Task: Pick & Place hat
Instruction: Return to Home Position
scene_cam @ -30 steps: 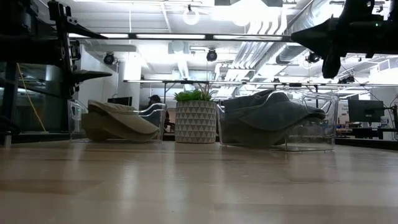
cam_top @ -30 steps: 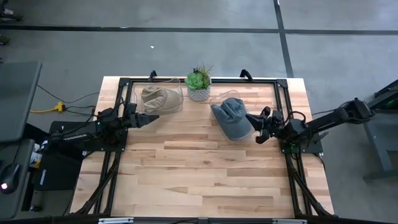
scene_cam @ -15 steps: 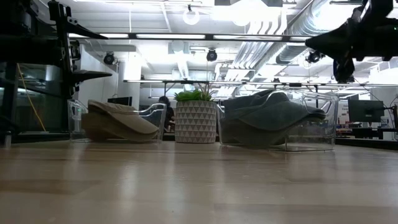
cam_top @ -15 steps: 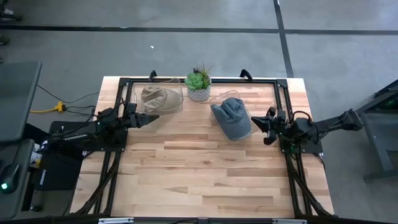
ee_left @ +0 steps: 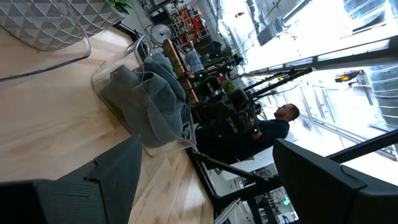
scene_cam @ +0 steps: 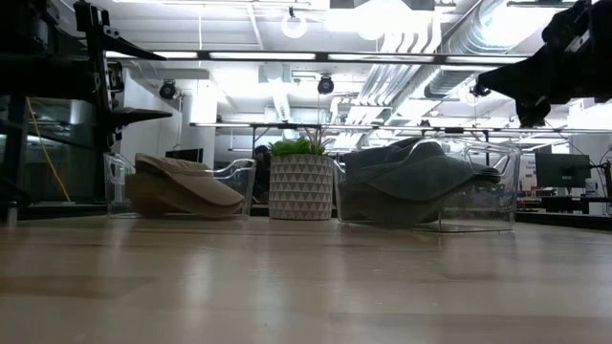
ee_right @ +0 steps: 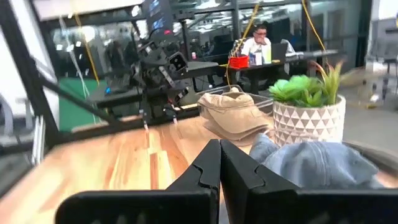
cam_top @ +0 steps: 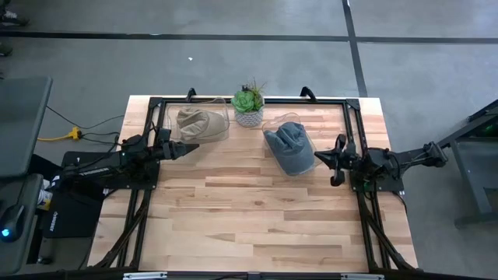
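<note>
Brown cap in the left transparent bin; blue caps in the right transparent bin; potted plant between them. Left claw, spread, points level across the table. Right claw, pressed together, hangs near the tabletop right edge.

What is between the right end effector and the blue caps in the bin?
Only the wall of the clear bin. The blue caps lie inside it, and the right end effector hangs shut just beside it, raised above the table. Nothing else shows in that gap.
</note>
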